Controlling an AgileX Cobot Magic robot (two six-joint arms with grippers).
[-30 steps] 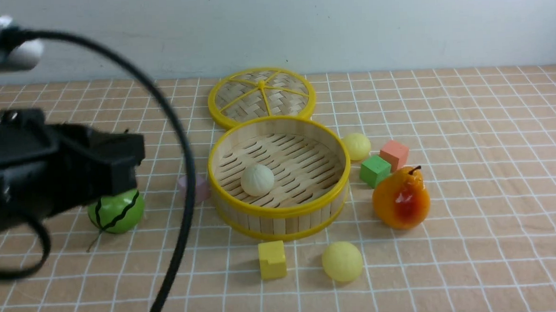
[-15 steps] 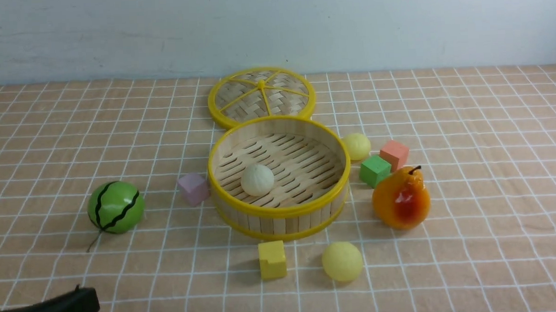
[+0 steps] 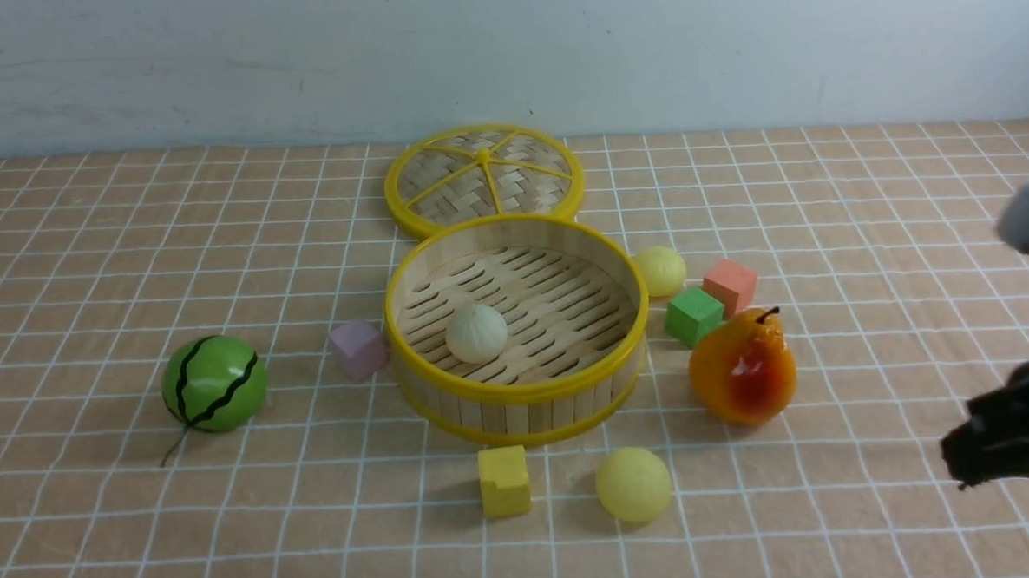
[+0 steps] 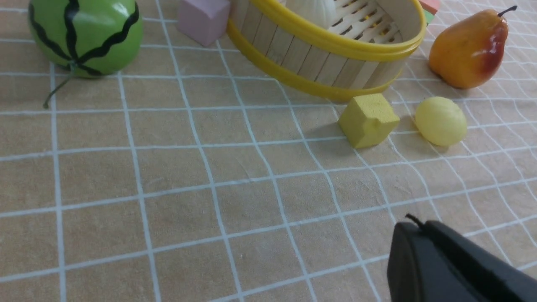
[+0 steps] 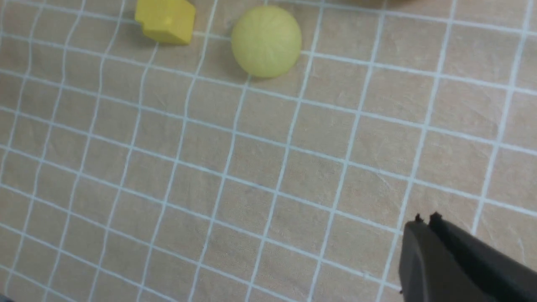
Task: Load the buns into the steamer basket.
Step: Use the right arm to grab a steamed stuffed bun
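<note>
Progress: 1 of 3 buns is in.

The off-white soft ball bun (image 3: 476,332) lies on the slatted floor of the round bamboo steamer basket with yellow rims (image 3: 519,396), toward its near left. Nothing else is in it.

2 pale yellow ball buns are left on the checked cloth:
- One (image 3: 633,484) is in front of the basket, beside the yellow foam cube (image 3: 504,480).
- The other (image 3: 660,270) is just beside the basket's right wall, near the green cube (image 3: 694,316).

The flat woven lid (image 3: 484,179) lies behind the basket and holds nothing.

Both claws are pinched closed and empty. The right gripper (image 5: 426,220) is raised, to the right of the front bun. The left gripper (image 4: 413,221) is raised at your near left. You likely need to widen the right claw before picking.
</note>
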